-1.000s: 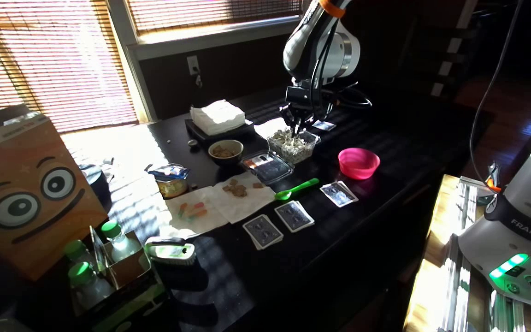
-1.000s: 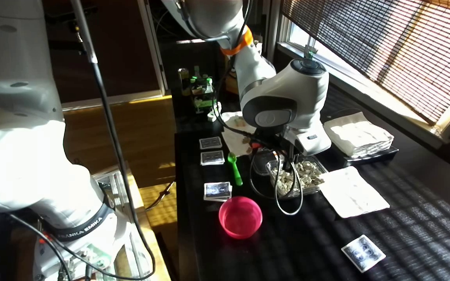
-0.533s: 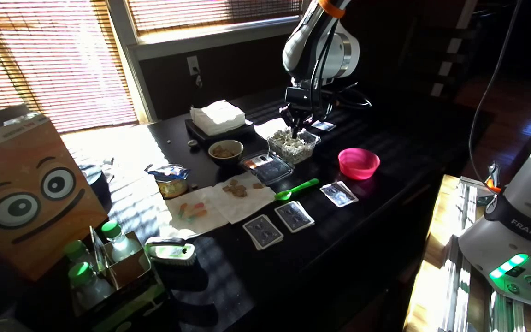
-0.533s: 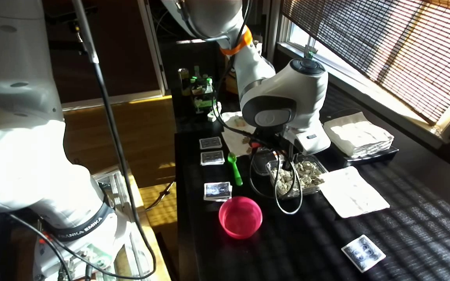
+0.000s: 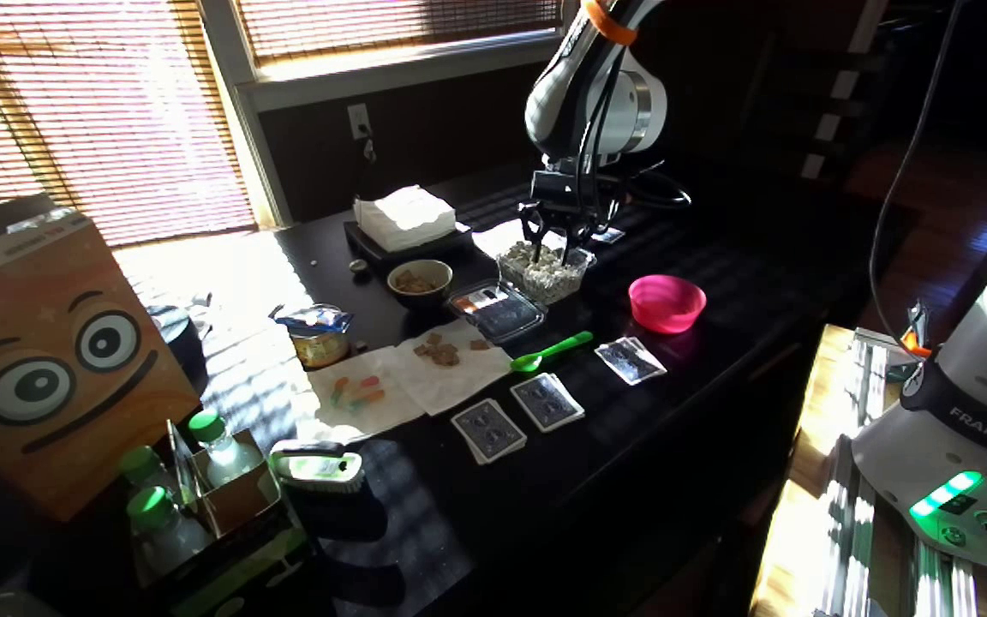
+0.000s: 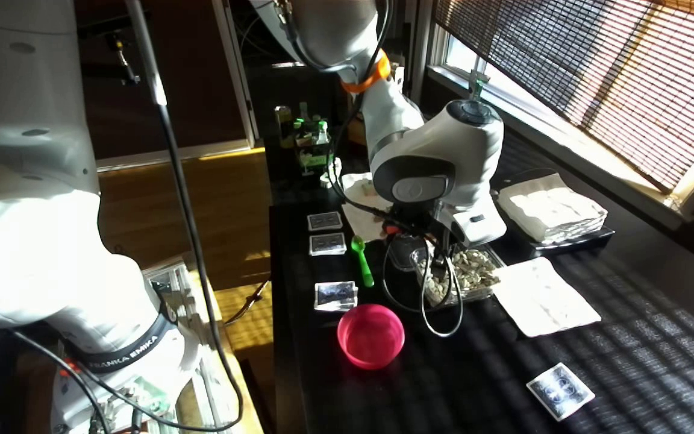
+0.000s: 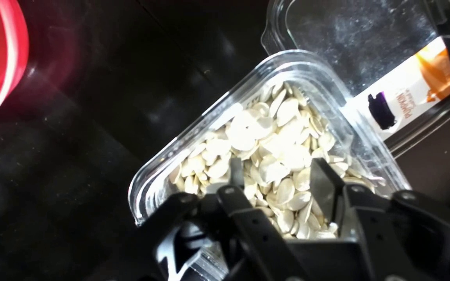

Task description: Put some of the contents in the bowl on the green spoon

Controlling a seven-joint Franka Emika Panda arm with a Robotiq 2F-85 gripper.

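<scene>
Tips apart, my claw [image 7: 277,169] hangs over a clear tub [image 7: 295,62] of pale seeds [image 7: 287,152], with, in an exterior view, a bowl [image 5: 418,300] of brown pieces [image 5: 414,283] at the tub's nine o'clock and the green spoon [image 5: 562,346] at six on a dark table [image 5: 682,373], sunlit blinds [image 5: 391,27] toward eleven.

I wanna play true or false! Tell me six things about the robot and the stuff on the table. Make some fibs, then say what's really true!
1. The gripper is open. True.
2. The green spoon and the pink bowl are on the dark table. True.
3. The pink bowl is upside down. False: its opening faces up.
4. The clear tub holds pale seeds. True.
5. The gripper is holding the green spoon. False: the green spoon lies away from the gripper.
6. The clear tub is covered. False: its top is open.
</scene>
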